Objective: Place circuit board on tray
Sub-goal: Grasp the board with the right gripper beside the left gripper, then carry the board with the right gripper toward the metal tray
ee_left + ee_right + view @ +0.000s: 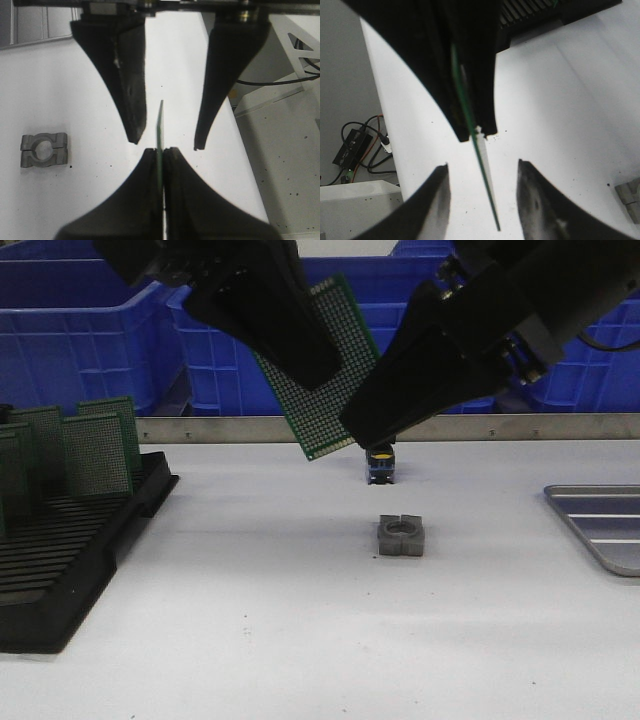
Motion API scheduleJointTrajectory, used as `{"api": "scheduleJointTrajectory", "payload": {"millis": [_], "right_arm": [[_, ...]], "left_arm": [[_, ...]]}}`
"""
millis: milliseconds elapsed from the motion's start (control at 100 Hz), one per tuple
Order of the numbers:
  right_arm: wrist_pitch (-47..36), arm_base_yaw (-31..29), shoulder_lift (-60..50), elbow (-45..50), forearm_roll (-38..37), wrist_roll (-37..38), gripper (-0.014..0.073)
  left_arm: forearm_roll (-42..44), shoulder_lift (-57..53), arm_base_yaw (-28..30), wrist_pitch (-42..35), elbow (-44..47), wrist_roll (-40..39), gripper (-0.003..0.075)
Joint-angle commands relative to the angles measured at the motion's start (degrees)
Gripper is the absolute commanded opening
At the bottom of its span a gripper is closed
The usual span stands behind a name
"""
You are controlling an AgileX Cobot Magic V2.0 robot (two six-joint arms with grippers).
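Green perfboard (322, 375), thin, stiff, light, is pinched edgewise by the left claw (161, 165); right claw (482, 187) gapes around it.

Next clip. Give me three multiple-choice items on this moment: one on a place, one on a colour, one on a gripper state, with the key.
1. Where is the flat silver-grey metal tray?
A. far right of the table
B. beside the rack
C. in a bin

2. What colour is the thin perforated circuit board?
A. red
B. green
C. white

3. Which gripper is clamped on the board?
A. right
B. both
C. left

Key: 1 A, it lies at the front view's right edge. 2 B, its face and edge show green. 3 C, the left gripper pinches the board; the right gripper is open around the board's free end.
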Motion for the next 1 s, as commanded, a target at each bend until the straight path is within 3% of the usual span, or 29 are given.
{"api": "scheduleJointTrajectory", "payload": {"millis": [0, 90, 160, 230, 350, 420, 690, 890, 990], "right_arm": [[0.4, 0.2, -1.4, -1.8, 2.9, -0.7, 0.0183], [0.4, 0.2, -1.4, -1.8, 2.9, -0.7, 0.0034], [0.4, 0.2, -1.4, -1.8, 2.9, -0.7, -0.0066], [0.4, 0.2, -1.4, -1.8, 2.9, -0.7, -0.0064], [0.4, 0.2, -1.4, -1.8, 2.9, -0.7, -0.0066], [0.4, 0.2, -1.4, -1.8, 2.9, -0.7, -0.0067], [4.3, -3.7, -3.0, -1.8, 2.8, -0.6, -0.0067], [14.0, -13.7, -7.1, -1.8, 0.2, 2.2, -0.0067], [14.7, -19.1, -8.1, -1.8, -2.5, 4.1, -0.0067]], "left_arm": [[-3.8, -2.9, -0.5, 3.2, -1.6, -0.6, -0.0017], [-3.8, -2.9, -0.5, 3.2, -1.6, -0.6, -0.0004], [-3.8, -2.9, -0.5, 3.2, -1.6, -0.6, 0.0059], [-3.8, -2.9, -0.5, 3.2, -1.6, -0.6, 0.018], [-3.8, -2.9, -0.5, 3.2, -1.6, -0.6, 0.0466], [-3.8, -2.9, -0.5, 3.2, -1.6, -0.6, 0.0564], [-3.8, -2.9, -0.5, 3.2, -1.6, -0.6, 0.0589], [-3.8, -2.9, -0.5, 3.1, -1.6, -0.6, 0.0589], [-3.8, -2.9, -0.5, 3.1, -1.6, -0.6, 0.0589]]}}
